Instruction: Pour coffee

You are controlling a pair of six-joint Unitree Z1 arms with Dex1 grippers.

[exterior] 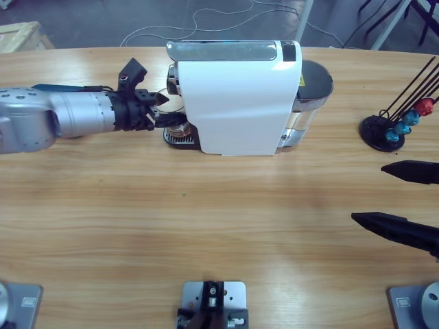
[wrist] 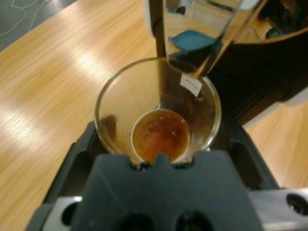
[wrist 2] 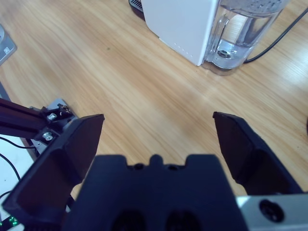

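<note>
the left gripper [wrist: 161, 156] had its two black jaws closed on a clear glass [wrist: 158, 108], one jaw on each side of it. at the bottom of the glass sat the coffee [wrist: 160, 135], a small round pool, dark red-brown and a bit see-through, with a few light spots on top. it only covered the bottom of the glass; the walls above it were bare. a small white sticker [wrist: 191, 84] was on the far side of the glass. the glass stood right at the front of the white coffee machine [exterior: 236, 96], under its shiny top part.

in the high view the left gripper [exterior: 159, 110] reached in from the left edge on its silver arm, and the glass [exterior: 177, 118] showed only a little, tucked against the machine above a dark drip tray [exterior: 180, 137]. the coffee could hardly be made out from up there; only the left wrist view looked down into the glass and showed it well.

the right gripper [wrist 2: 156, 132] had its jaws wide open, holding nothing, with bare wooden table [wrist 2: 144, 82] between them. in the high view it [exterior: 381, 195] poked in from the right edge, well apart from the machine. the right wrist view showed the machine's clear water tank [wrist 2: 238, 33] with water in it, and a black cable by it. only the high view showed the black stand [exterior: 384, 133] with blue and red capsules at the far right of the table.
</note>
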